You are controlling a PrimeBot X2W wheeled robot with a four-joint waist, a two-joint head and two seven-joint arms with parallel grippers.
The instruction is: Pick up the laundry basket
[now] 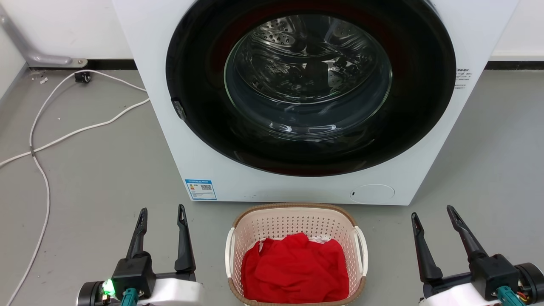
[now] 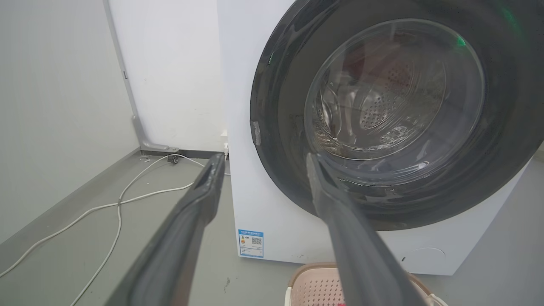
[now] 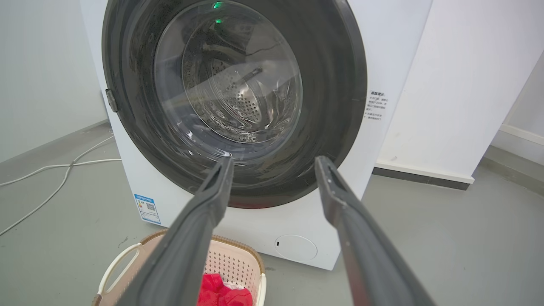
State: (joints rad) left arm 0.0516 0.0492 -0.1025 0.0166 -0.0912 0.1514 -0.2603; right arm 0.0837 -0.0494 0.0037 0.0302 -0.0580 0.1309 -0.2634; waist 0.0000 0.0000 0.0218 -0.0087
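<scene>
The laundry basket (image 1: 293, 223) sits on the grey floor just in front of the washing machine, cream-pink with perforated walls, a brown rim and white side handles. A red cloth (image 1: 295, 267) lies inside it. My left gripper (image 1: 162, 211) stands open to the basket's left, fingers pointing up, nothing between them. My right gripper (image 1: 432, 211) stands open to the basket's right, also empty. Neither touches the basket. The basket's far corner (image 2: 312, 287) shows low in the left wrist view between the fingers (image 2: 191, 221). In the right wrist view the basket (image 3: 231, 259) lies at the lower left.
A white front-loading washing machine (image 1: 204, 140) with a shut round glass door (image 1: 308, 78) stands right behind the basket. White cables (image 1: 63, 136) trail over the floor at the left. Bare grey floor (image 1: 488, 170) lies at the right; a white wall (image 3: 446, 85) rises behind.
</scene>
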